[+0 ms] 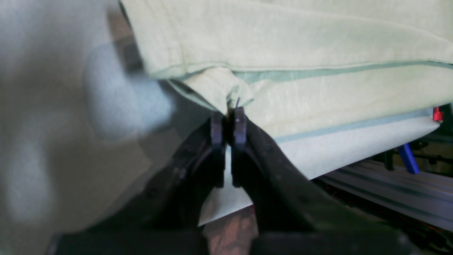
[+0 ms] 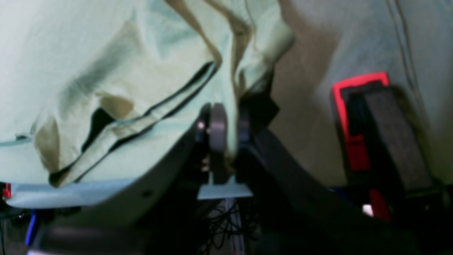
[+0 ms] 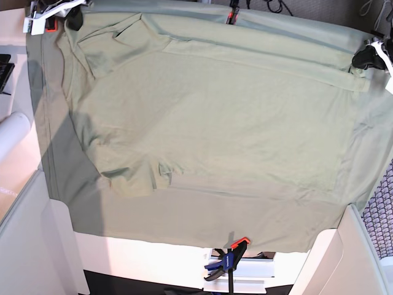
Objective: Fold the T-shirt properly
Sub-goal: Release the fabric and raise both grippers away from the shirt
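T-shirt (image 3: 209, 123): soft, light, limp cotton; spread flat on tablecloth-covered worktop (image 3: 67, 184). Left gripper (image 1: 225, 120) and right gripper (image 2: 221, 129) fingers pinched shut on T-shirt's far edge. Best hold: hems, corners.

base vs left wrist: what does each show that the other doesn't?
Base only: the whole T-shirt spread on the tablecloth, the right gripper at the far corner, and a clamp at the near edge. Left wrist only: the left gripper shut on a pinched fold of shirt edge. Both: the shirt, tablecloth and left gripper.
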`<state>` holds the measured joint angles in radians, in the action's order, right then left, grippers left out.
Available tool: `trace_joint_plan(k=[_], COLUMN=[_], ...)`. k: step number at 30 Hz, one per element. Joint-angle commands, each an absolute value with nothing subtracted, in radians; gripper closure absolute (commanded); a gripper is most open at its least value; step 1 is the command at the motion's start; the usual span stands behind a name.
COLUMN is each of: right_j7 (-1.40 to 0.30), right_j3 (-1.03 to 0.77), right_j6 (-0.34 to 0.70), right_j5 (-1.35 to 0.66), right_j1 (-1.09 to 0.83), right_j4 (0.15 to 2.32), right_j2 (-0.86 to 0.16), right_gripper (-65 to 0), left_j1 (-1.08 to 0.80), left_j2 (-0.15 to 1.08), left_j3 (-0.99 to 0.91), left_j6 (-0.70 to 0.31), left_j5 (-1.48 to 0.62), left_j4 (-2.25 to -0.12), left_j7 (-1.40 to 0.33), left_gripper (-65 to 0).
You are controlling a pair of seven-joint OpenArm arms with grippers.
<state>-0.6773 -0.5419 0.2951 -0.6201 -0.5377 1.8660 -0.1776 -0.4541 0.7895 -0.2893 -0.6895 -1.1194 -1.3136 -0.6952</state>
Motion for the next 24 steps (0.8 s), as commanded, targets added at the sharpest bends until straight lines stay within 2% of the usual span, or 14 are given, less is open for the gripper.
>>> trace_joint_plan(k=[1,7,8,10,12,13,17,24], right_j7=[-0.655,-0.651,-0.651,-0.652,-0.651,-0.651,-0.651,-0.628], right_j3=[-0.553,-0.553,-0.553,-0.553,-0.553,-0.553,-0.56,-0.625], right_j6=[0.296,0.309,0.326,0.332,0.332,0.331,0.33,0.329], right_j5=[-0.609,-0.605,-0.594,-0.579,-0.568,-0.563,-0.56,-0.569], right_j1=[-0.546,-0.546,-0.546,-0.546,-0.546,-0.546,-0.546,-0.521], right_j4=[1.883,1.883,1.883,1.883,1.882,1.883,1.883,1.883], right_j2=[-0.191,-0.191,-0.191,-0.191,-0.191,-0.191,-0.192,-0.206], right_gripper=[0.0,0.0,-5.0,-22.8,-33.9,-35.2,-35.2,-35.2], left_j1=[-0.452,-0.452,-0.452,-0.452,-0.452,-0.452,-0.451,-0.451], left_j2=[0.817,0.817,0.817,0.818,0.818,0.818,0.823,0.833], left_j3=[-0.303,-0.303,-0.303,-0.303,-0.303,-0.303,-0.324,-0.501], left_j6=[-0.698,-0.698,-0.698,-0.698,-0.698,-0.698,-0.698,-0.698], left_j5=[-1.126,-1.135,-1.139,-1.138,-1.136,-1.135,-1.134,-1.15], left_j4=[-1.323,-1.323,-1.323,-1.323,-1.323,-1.323,-1.323,-1.323], left_j7=[-0.685,-0.685,-0.685,-0.684,-0.684,-0.685,-0.684,-0.684], left_gripper=[0.0,0.0,-3.4,-16.6,-27.3,-29.9,-30.2,-30.2])
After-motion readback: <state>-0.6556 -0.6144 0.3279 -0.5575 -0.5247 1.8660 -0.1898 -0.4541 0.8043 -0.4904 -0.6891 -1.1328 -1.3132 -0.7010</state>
